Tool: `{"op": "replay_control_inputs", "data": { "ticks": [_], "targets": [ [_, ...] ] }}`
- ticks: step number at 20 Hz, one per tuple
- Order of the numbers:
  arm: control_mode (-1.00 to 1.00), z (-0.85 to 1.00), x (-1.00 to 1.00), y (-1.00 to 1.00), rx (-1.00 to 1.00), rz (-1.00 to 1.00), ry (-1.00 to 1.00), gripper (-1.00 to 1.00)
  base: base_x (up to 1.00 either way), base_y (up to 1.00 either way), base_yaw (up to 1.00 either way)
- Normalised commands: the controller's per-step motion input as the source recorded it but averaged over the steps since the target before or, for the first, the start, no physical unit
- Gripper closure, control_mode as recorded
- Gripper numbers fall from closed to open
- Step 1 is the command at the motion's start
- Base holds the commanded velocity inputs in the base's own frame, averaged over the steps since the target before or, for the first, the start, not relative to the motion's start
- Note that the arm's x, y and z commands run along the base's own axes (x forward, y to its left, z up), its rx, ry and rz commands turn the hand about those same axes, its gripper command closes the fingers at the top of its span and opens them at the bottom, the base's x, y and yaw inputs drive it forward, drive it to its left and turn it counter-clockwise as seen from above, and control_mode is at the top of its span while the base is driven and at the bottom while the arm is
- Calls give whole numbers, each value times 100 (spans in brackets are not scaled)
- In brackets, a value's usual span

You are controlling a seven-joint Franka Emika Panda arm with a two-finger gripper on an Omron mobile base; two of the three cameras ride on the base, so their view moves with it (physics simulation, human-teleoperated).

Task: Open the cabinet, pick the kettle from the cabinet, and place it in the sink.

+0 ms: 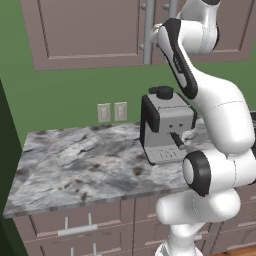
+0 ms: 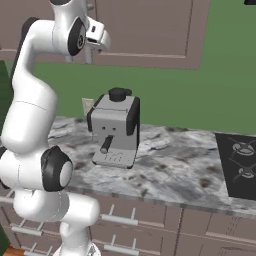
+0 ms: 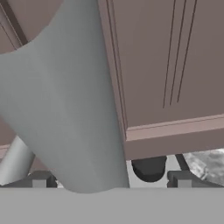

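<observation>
My gripper is up at the wall cabinet with its two mauve-brown recessed-panel doors, and my fingers are spread as wide as they go, with nothing pinched. In the hand view the two dark finger tips rise at the bottom edge, and a long silver bar handle looms very close between them, just off to one side of the middle. A second silver bar sits further off beside it. Whether either tip is already touching the near bar I cannot tell.

Both doors look shut in the base views, their edges meeting where the two vertical handles run side by side, so the first step is not yet done. The kettle must be behind those doors; I judge it is inside, but that is a guess.

Below me on the grey marble counter stands the boxy grey-and-black coffee machine, which I must leave alone. To the right lies the black stove top.

So I reckon I am at the very start: lining up on the handle. Left to do: close on the bar, swing the door out, reach in, take the kettle, and carry it to the sink
</observation>
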Motion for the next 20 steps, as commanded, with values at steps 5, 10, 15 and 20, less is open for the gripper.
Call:
{"op": "replay_control_inputs", "data": {
  "ticks": [5, 10, 15, 20],
  "targets": [
    [-100, -9, 30, 13, 0, 0, -16, 100, 0, 0, 0],
    [-100, -6, 32, 15, 8, -3, -8, 100, 0, 0, 0],
    [-100, -2, 22, 25, 12, -1, -2, 100, 0, 0, 0],
    [-100, -1, -23, 15, 3, 0, -1, 100, 0, 0, 0]
  ]
}}
